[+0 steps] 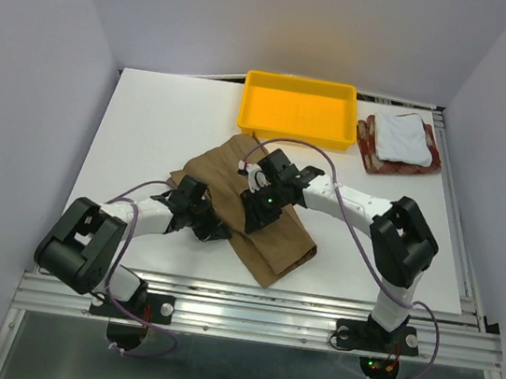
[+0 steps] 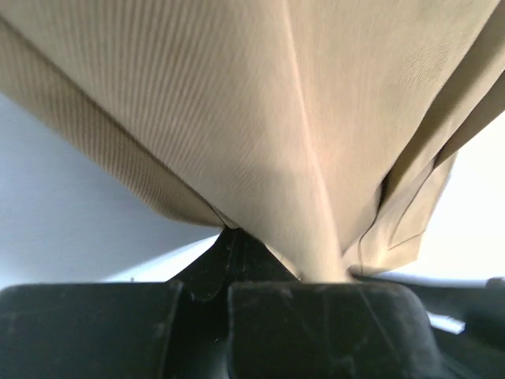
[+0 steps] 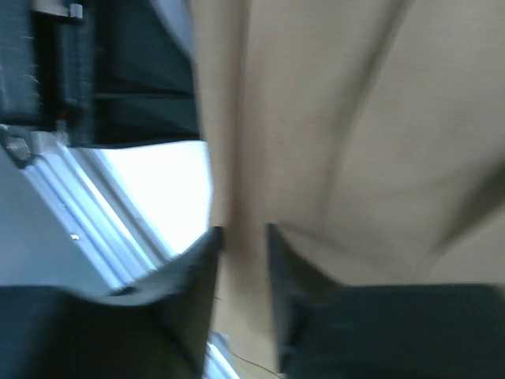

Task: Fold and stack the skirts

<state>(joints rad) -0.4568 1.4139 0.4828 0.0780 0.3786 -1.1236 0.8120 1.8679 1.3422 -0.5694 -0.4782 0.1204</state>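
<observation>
Large tan-brown pleated cloth skirt (image 1: 275,249) bunched mid white surface (image 1: 147,137); left claw (image 2: 229,235) clenched on its fabric, right claw opening. Plain white cloth skirt (image 1: 402,137) sits atop red-and-beige checked cloth skirt (image 1: 367,141), just right of yellow plastic tray (image 1: 301,83).

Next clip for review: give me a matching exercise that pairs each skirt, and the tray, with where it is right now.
Things:
1. tan skirt
2. white skirt
3. checked skirt
4. yellow tray

Places:
a. bottom of the far-right stack
b. far edge, middle
c. rumpled, near the centre
d. lying on top of another skirt

Pairs: 1-c, 2-d, 3-a, 4-b
</observation>
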